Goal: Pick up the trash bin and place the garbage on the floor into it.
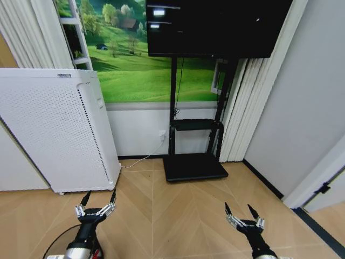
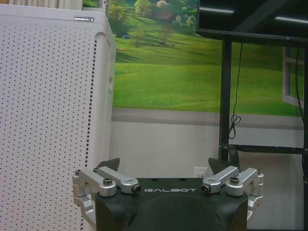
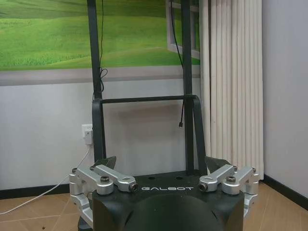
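Observation:
The trash bin and the garbage are out of view. The floor is tan herringbone parquet, with a dark strip at the lower right. My left gripper hangs low at the left, open, with nothing between its fingers. In the left wrist view the left gripper points toward the wall beside the white appliance. Low at the right, my right gripper is open and empty too. The right wrist view has the right gripper facing the black stand.
A tall white perforated appliance stands at the left against the wall. A black TV stand with a flat base sits straight ahead, and a white cable runs to a wall socket. A grey wall closes the right side.

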